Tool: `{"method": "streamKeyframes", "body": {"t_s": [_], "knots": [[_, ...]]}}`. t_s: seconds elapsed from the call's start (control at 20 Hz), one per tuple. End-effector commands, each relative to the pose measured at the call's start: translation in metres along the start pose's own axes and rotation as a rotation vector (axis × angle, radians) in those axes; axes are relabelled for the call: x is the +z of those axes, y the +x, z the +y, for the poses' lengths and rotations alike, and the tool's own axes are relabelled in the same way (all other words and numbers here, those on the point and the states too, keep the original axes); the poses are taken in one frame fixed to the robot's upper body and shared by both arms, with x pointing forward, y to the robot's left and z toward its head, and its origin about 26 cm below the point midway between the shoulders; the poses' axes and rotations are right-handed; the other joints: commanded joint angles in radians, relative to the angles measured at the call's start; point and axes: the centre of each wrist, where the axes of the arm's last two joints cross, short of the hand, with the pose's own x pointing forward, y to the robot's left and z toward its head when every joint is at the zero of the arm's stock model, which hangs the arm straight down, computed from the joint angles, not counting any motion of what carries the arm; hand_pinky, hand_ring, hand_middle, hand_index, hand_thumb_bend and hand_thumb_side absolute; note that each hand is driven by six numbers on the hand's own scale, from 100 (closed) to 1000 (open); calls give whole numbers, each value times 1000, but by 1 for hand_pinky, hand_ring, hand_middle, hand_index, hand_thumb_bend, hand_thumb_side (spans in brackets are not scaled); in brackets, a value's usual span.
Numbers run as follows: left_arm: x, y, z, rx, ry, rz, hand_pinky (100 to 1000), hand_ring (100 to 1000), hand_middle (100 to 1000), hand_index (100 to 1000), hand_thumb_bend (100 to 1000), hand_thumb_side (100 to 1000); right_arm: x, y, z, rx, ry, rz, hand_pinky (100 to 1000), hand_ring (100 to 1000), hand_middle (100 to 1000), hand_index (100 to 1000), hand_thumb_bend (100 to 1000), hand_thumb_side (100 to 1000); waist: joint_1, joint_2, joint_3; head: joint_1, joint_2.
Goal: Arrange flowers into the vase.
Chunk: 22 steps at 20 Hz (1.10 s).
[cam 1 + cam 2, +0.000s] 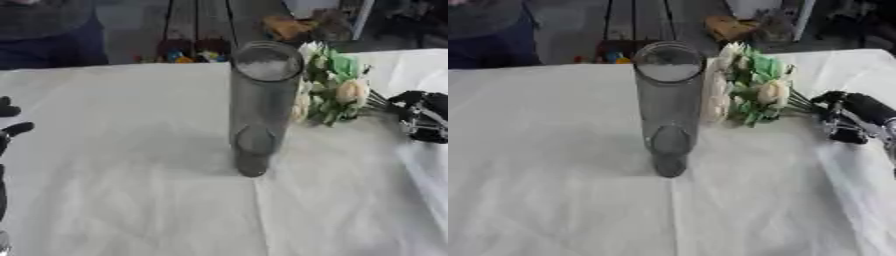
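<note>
In the left eye view, the fingers (pixel 409 102) of the right hand (pixel 424 116) are open at the stem end of the flowers (pixel 337 87), not yet gripping them, near the right edge. The blooms, cream and pale peach among green leaves, point toward the vase (pixel 260 107) and lie just beside its upper part, close to the rim; I cannot tell whether they touch the glass. The vase is a tall, clear, grey-tinted cylinder standing upright near the middle of the tabletop (pixel 131 190), which is covered with a white cloth. At the left edge the left hand (pixel 10 127) shows only as a few dark fingertips, relaxed and apart, holding nothing and well away from the vase.

In the right eye view, the right hand (pixel 852 116) sits further into the picture, and its dark fingers (pixel 829 98) are again open at the stem end of the bunch. The flowers (pixel 750 90) lie low over the cloth, heads to the left, next to the vase (pixel 667 105) and outside it. The vase's open mouth is turned up toward the camera. The left hand does not show in this view. The tabletop (pixel 553 200) runs bare and white in front of the vase.
</note>
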Motion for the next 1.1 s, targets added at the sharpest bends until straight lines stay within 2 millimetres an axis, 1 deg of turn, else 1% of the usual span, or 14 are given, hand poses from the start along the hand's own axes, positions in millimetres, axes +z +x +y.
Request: {"method": "streamKeyframes", "body": {"t_s": [0.05,0.3,0.45,0.65,0.9,1.1], "knots": [[-4,5,4,-11,-4,-22,713,925,639,791,979,772,5,-11,-17,57,-21,9,588,664,748,887,448,347,-3,-11,-1,-1,3],[-4,4,4,-11,-4,-20,713,925,639,791,980,772,5,-11,-16,94,-30,40,568,651,752,879,449,385,-6,-11,-2,0,4],[-3,4,4,-11,-3,-19,713,926,639,791,981,772,5,-11,-15,121,-45,66,577,666,795,882,442,378,-7,-10,-2,0,4],[-3,4,4,-11,-2,-18,713,926,639,791,982,772,5,-10,-15,139,-79,92,577,670,811,883,449,362,-8,-11,-3,0,4],[-3,4,5,-10,-2,-18,713,926,639,791,982,772,7,-11,-12,151,-75,114,578,671,811,884,450,374,-8,-11,-4,-1,4],[-3,4,5,-10,-3,-18,713,926,640,791,983,773,10,-11,-8,152,-31,103,575,668,804,886,452,406,-8,-11,-5,-2,4]]}}
